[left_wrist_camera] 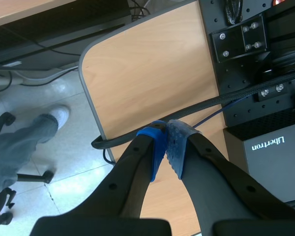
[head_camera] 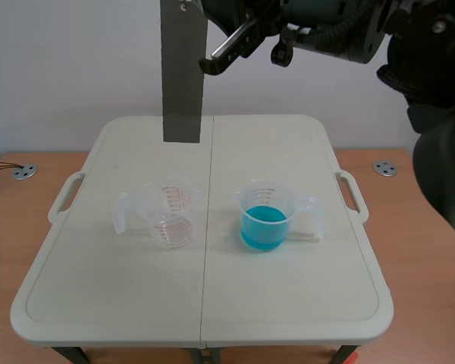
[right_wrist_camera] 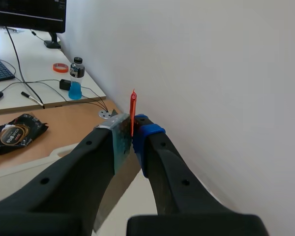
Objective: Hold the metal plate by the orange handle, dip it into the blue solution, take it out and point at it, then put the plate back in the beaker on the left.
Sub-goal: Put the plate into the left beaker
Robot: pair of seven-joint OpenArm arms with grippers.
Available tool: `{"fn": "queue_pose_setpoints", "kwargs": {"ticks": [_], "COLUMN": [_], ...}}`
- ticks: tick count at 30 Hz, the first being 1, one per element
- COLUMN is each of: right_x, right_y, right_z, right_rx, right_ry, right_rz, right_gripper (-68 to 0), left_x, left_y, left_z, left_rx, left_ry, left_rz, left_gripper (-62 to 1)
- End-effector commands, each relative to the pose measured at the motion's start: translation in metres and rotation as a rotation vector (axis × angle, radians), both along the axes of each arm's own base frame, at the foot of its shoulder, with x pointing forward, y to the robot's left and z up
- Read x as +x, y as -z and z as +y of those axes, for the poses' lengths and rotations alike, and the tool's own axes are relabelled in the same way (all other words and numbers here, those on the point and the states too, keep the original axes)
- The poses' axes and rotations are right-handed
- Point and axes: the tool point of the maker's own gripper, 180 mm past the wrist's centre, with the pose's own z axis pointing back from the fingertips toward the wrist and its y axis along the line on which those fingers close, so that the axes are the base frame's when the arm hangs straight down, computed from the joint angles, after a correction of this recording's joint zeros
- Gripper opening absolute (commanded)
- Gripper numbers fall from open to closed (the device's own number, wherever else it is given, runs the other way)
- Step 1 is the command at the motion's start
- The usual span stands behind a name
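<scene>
The cream folding table [head_camera: 98, 303] carries two upright measuring beakers, one on each side of its centre seam [head_camera: 205, 303] and apart from each other. The left beaker [head_camera: 167, 212] is clear and empty, handle outward. The right beaker [head_camera: 267, 216] holds blue solution [head_camera: 264, 229], handle outward.

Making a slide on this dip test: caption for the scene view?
Right gripper holds the metal plate raised; empty beaker and blue solution stand below.

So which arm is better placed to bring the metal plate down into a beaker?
Right. The right gripper is shut on the orange handle, and the metal plate hangs above the far side of the table. The left gripper is shut on nothing, away from the table.
</scene>
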Motion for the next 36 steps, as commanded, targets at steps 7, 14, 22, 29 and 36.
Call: {"fn": "queue_pose_setpoints", "kwargs": {"ticks": [7, 14, 22, 29, 36], "right_x": [0.013, 0.017, 0.012, 0.007, 0.006], "right_y": [-0.007, 0.003, 0.018, 0.027, 0.027], "right_z": [0.019, 0.036, 0.054, 0.064, 0.065], "right_rx": [0.038, 0.024, 0.011, -0.009, -0.010], "right_ry": [-0.051, -0.088, -0.134, -0.162, -0.167], "right_rz": [0.013, 0.054, 0.101, 0.118, 0.118], "right_gripper": [-66.2, -66.2, -66.2, -66.2, -66.2], "left_x": [0.003, 0.003, 0.003, 0.003, 0.004], "left_y": [-0.002, -0.002, -0.002, -0.002, -0.001], "left_z": [-0.004, -0.004, -0.004, -0.004, -0.004], "left_rx": [-0.013, -0.012, -0.012, -0.013, -0.013], "left_ry": [-0.001, -0.001, -0.001, -0.005, -0.005], "left_rz": [-0.010, -0.010, -0.008, -0.008, -0.010], "left_gripper": [-59.2, -59.2, -59.2, -59.2, -59.2]}}
